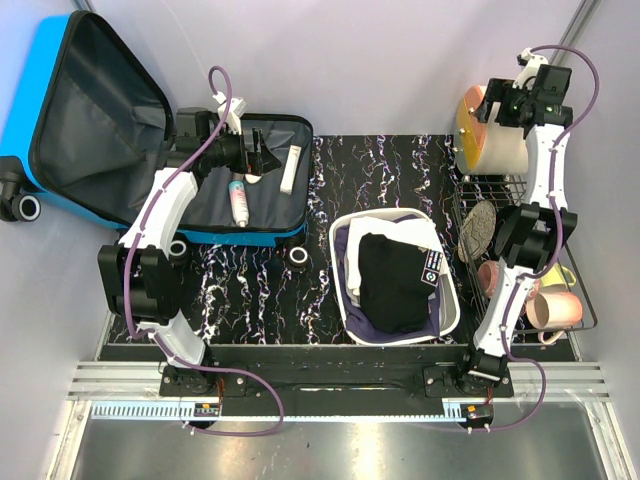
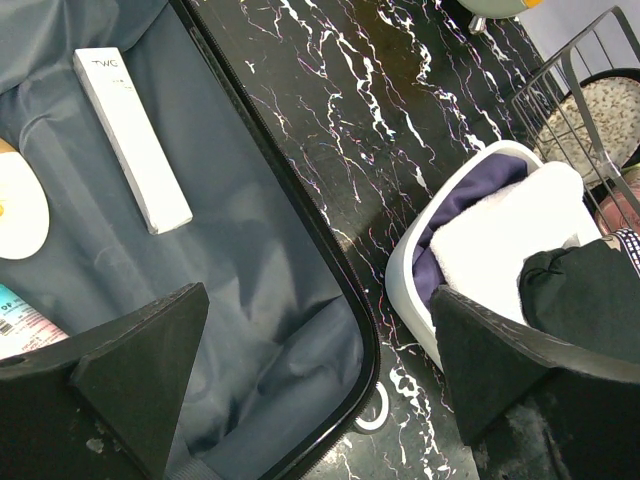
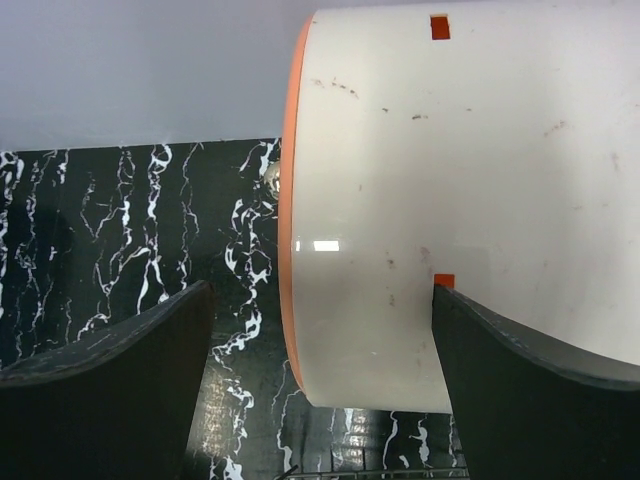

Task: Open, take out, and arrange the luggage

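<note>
Black marble-veined tabletop (image 1: 250,290) meets pale grey walls (image 1: 400,60). Directly beneath the left gripper (image 1: 262,152) lies the bright blue hard-shell suitcase with grey fabric lining (image 1: 100,110), lid thrown back. That gripper's jaws gape wide, holding nothing. The right gripper (image 3: 320,300), equally spread and empty, faces a white orange-rimmed cylindrical pot (image 3: 450,200) close ahead.

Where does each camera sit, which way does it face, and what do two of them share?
Top external: above and behind the bases, looking down at the table, open luggage and white basin; left gripper and right gripper show.
Left wrist: over the luggage, facing its lining and the basin; its open fingers show.
Right wrist: far right, facing the cream pot; its open fingers show.
Shared: top and left wrist both show the white box.
</note>
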